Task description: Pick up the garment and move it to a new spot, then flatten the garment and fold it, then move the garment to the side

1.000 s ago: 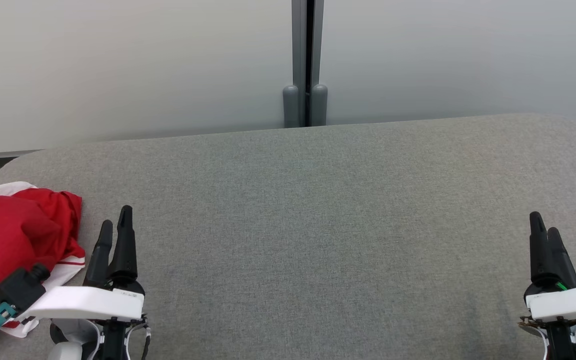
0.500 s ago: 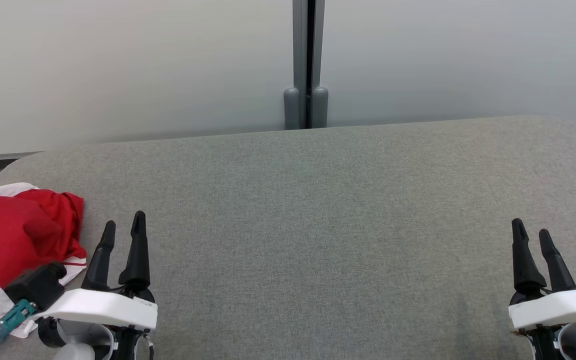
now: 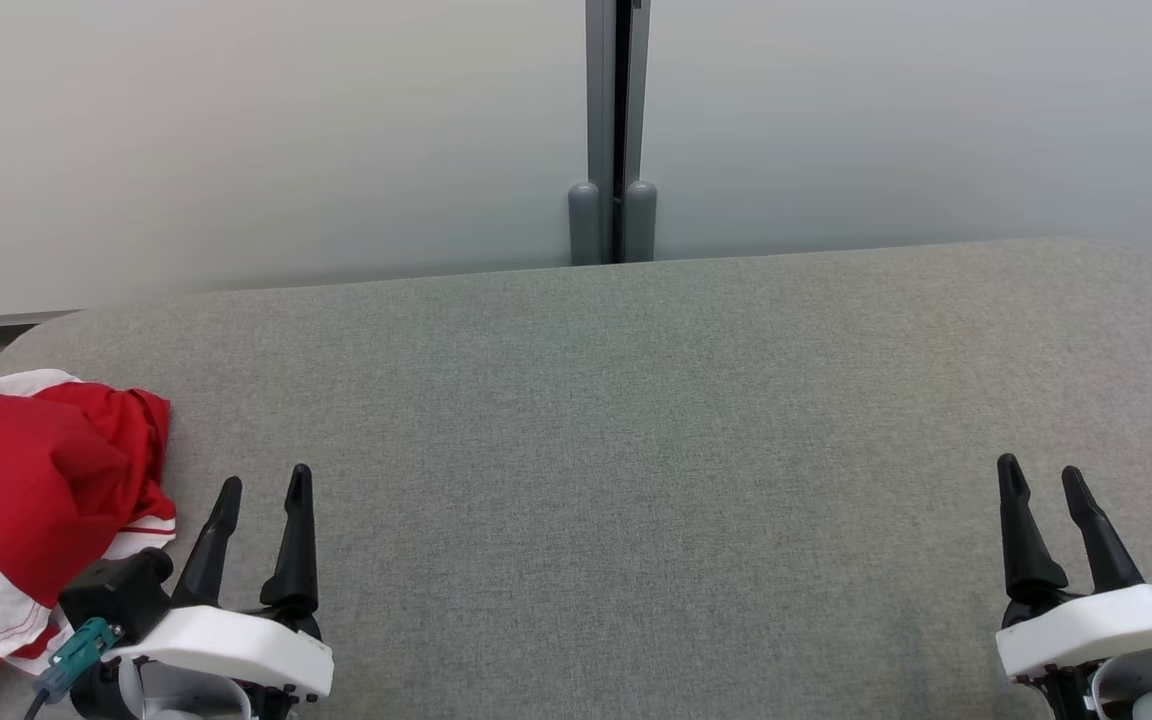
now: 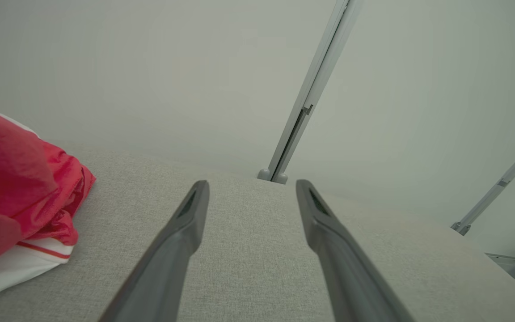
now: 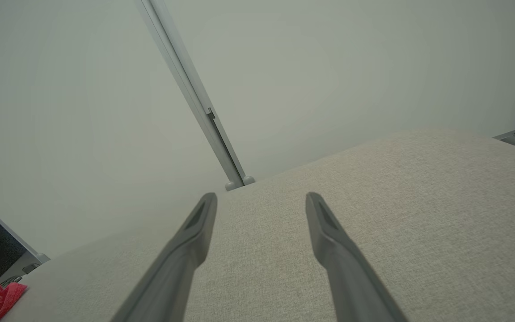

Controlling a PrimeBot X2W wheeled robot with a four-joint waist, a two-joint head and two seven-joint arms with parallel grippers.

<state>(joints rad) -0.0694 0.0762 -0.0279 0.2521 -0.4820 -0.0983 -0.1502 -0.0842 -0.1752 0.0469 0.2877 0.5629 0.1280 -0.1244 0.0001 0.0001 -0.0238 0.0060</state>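
- Shows a red and white garment (image 3: 36, 490) bunched in a loose heap at the left end of a grey cloth-covered table (image 3: 636, 400), near its rounded corner.
- Places the left gripper (image 3: 266, 477) just beside the heap on its right, apart from the cloth, fingers spread wide and holding nothing.
- Places the right gripper (image 3: 1039, 466) well apart at the table's other end — fingers likewise spread wide, nothing between them.
- Sets a pale wall and a grey upright post (image 3: 614, 120) behind the table.
- Looks thin, soft and light — likely to sag, drape and unfold once lifted rather than keep its shape.
- Suggests no risk of breakage; more likely to slip from a shallow pinch or trail over the table edge.
- Offers a raised red fold on the side of the heap nearest the left gripper as a probable place to pinch.
- Calls for a deep bite through a few layers, not the flat white hem with red piping lying against the table.
- Reads as the opening step: garment not yet lifted.
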